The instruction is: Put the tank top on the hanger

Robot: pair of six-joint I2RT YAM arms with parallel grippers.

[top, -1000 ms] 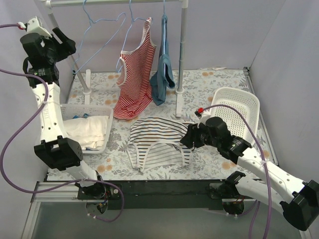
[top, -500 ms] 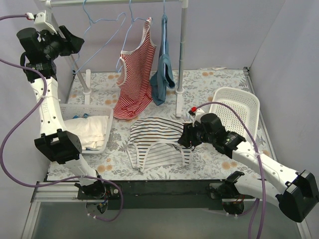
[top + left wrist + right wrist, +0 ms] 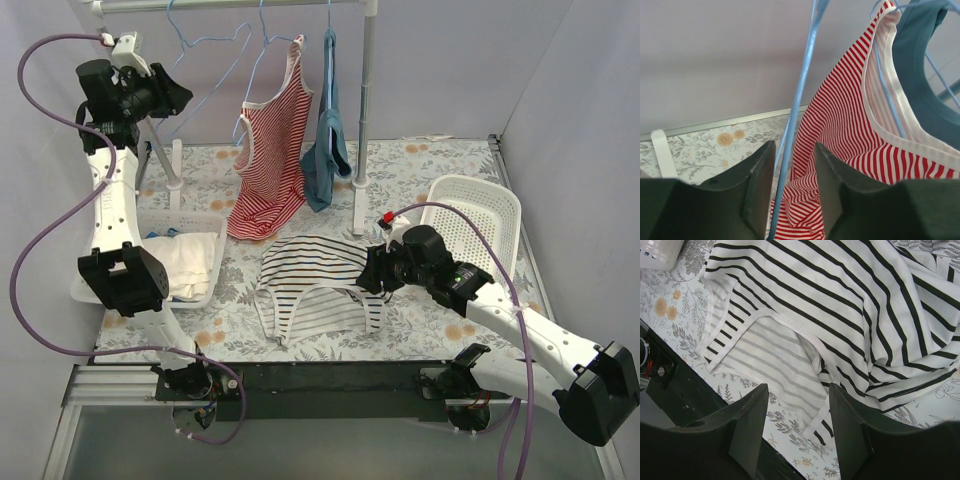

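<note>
Floral-patterned surface (image 3: pixel 440 170) is carrying the tank top (image 3: pixel 315 280), which is lying spread flat near the front centre. Right tool (image 3: pixel 798 390) is hovering over the garment's right edge, jaws standing apart, gripping nothing. Left tool (image 3: pixel 795 150) is raised beside the rack (image 3: pixel 367 90), jaws parted and straddling the slanted wire of the hanger (image 3: pixel 799 95), with a gap showing either side of the wire.

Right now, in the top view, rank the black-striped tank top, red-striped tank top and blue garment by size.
1-2. Black-striped tank top and red-striped tank top: too alike to rank.
3. Blue garment: clearly smallest.
</note>
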